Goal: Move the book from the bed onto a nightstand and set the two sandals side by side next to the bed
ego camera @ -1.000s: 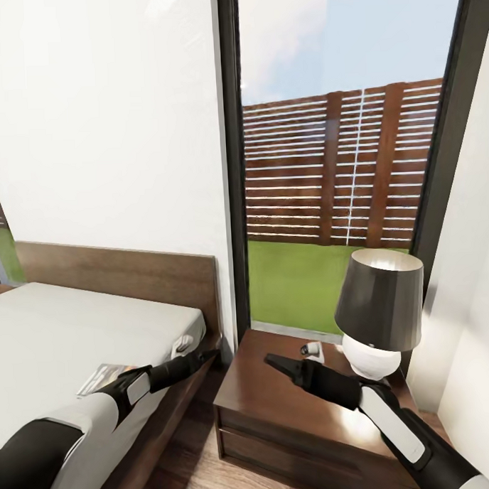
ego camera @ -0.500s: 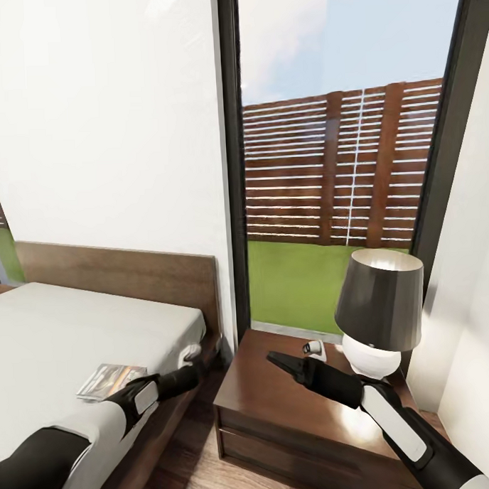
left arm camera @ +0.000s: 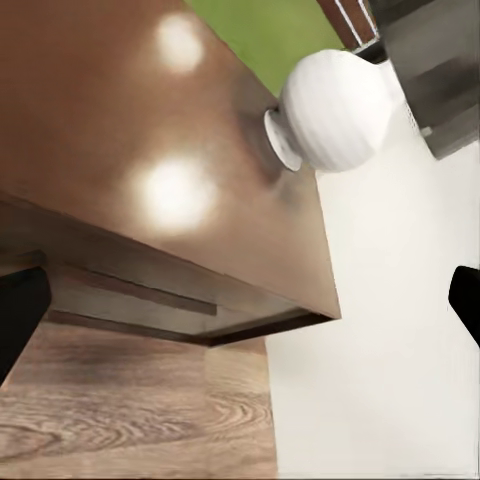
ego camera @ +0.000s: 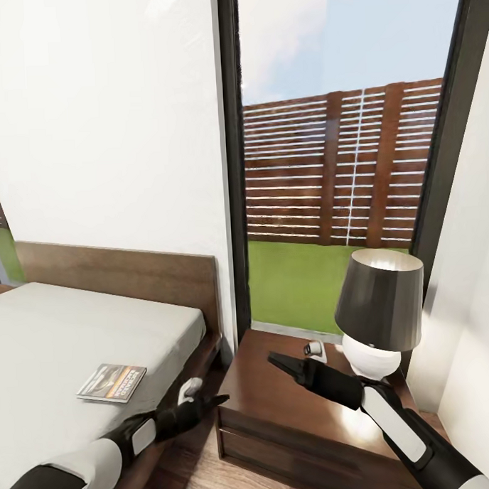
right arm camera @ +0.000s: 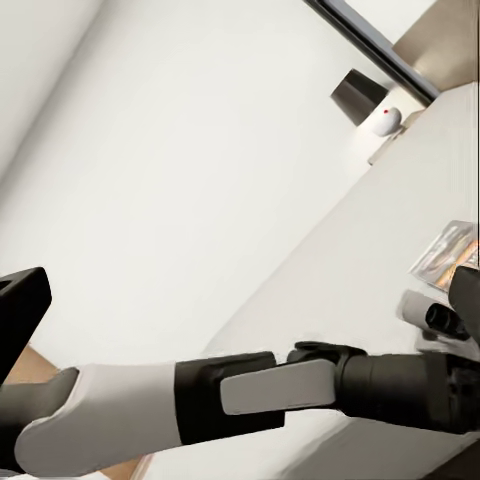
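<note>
Left gripper has dropped off the bed, book uncovered.

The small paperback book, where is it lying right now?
In the head view, the thin grey paperback with the orange band lies flat on the beige mattress of the dark wooden bed, near its edge, apart from the left pincer.

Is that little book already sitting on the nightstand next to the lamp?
No. In the head view the book lies flat on the bed, while the nightstand carries the lamp.
</note>
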